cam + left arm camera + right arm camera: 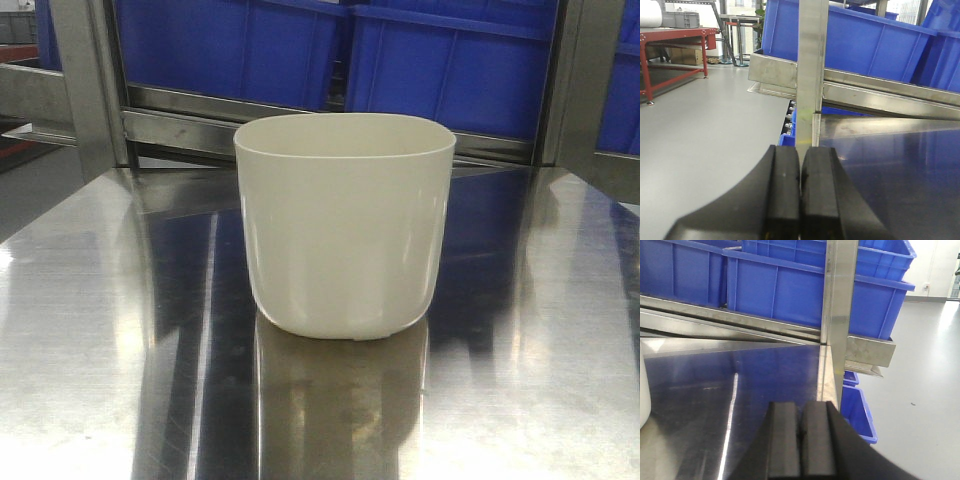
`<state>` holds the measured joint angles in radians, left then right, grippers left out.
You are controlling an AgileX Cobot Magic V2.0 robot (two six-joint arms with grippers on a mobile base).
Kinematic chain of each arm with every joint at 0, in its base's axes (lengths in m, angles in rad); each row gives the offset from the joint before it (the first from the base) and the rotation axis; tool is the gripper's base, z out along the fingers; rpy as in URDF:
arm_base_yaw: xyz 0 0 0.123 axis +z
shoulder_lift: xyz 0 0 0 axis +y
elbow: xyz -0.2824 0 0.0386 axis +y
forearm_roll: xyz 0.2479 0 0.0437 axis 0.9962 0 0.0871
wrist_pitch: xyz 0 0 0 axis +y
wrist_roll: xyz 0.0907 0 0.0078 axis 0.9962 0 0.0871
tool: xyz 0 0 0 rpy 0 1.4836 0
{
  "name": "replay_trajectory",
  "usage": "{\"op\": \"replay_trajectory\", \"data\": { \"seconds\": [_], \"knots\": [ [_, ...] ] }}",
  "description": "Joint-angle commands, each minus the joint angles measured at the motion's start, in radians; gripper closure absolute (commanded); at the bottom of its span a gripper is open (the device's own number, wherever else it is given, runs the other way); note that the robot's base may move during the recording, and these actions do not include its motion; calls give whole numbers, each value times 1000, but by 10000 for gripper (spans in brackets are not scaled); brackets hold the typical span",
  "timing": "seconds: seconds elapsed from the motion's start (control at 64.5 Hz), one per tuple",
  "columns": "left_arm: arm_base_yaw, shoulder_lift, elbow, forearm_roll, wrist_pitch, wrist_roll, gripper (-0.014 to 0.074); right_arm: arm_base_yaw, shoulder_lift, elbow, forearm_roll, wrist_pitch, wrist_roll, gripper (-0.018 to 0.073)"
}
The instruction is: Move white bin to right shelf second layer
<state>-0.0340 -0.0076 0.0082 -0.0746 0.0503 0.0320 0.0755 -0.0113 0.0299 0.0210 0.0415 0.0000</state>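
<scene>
The white bin (345, 225) sits upright mid bench (90, 360), untouched; my left gripper (800, 185) and right gripper (801, 437) both have pads pressed together holding nothing, so I judge I should open both wide and squeeze the smooth tapered walls evenly from each side before lifting. Front view shows the whole bin but no gripper; right wrist catches only a sliver of it, left wrist none, just blue crates (865, 45)

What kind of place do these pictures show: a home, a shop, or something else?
Most likely a warehouse or factory storage area. Blue plastic crates sit on sloping steel racks, a red-framed bench stands on a bare grey floor, and the white bin rests on a steel surface.
</scene>
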Motion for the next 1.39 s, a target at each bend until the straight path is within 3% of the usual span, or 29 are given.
{"op": "replay_trajectory", "data": {
  "seconds": [0.0, 1.379],
  "knots": [
    [-1, -20, 27, -11, -81, 2, 512, 0, -9, 1, -7, -92, -7, 510],
    [-1, -20, 27, -11, -81, 2, 512, 0, -9, 1, -7, -108, -7, 510]
  ]
}}
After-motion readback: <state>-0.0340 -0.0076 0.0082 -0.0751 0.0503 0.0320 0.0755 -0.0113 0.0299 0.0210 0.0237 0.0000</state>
